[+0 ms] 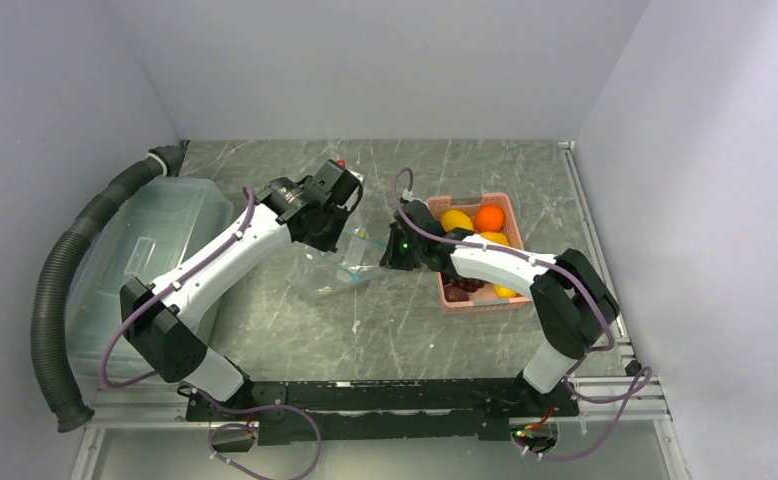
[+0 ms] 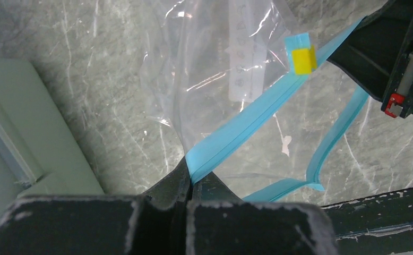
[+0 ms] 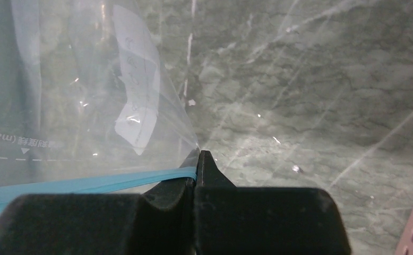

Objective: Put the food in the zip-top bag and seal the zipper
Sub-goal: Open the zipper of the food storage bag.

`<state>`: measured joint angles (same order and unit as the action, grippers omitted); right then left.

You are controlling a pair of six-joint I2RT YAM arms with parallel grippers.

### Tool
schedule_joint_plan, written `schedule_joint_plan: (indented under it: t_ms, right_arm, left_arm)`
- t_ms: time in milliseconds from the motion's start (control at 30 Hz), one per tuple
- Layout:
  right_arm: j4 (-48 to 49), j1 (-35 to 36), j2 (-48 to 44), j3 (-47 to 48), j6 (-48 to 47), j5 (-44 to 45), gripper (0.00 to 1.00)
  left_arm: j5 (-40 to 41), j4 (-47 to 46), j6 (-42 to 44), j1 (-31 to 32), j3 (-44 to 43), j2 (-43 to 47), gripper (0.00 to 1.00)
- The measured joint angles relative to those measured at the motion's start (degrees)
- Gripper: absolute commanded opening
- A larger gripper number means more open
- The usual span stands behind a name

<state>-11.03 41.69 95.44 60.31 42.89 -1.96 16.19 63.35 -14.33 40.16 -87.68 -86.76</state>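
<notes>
The clear zip-top bag (image 1: pixel 337 268) hangs between both grippers over the table's middle. My left gripper (image 1: pixel 350 222) is shut on one end of its teal-blue zipper (image 2: pixel 247 125), seen pinched at the jaws in the left wrist view (image 2: pixel 191 178). A yellow slider tab (image 2: pixel 303 59) sits on the strip, whose two lips are parted. My right gripper (image 1: pixel 393 255) is shut on the zipper's other end (image 3: pixel 87 183), at its jaws (image 3: pixel 196 164). The food lies in the pink basket (image 1: pixel 505 300): a lemon (image 1: pixel 456 220), an orange ball (image 1: pixel 489 217), other yellow pieces (image 1: pixel 495 239) and purple grapes (image 1: pixel 465 286).
A large translucent lidded bin (image 1: pixel 145 260) stands at the left, with a black corrugated hose (image 1: pixel 50 300) curving round it. The basket stands right of centre, under my right arm. Grey walls close in the back and both sides.
</notes>
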Motion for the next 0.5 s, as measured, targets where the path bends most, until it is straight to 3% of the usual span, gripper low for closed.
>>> schedule_joint_plan:
  t_ms: [500]
  right_arm:
    - [-0.07, -0.59, -6.54, -7.93, 0.00, 4.68, 0.00]
  left_arm:
    - [-2.69, -3.04, -0.09, 0.42, 0.09, -3.15, 0.00]
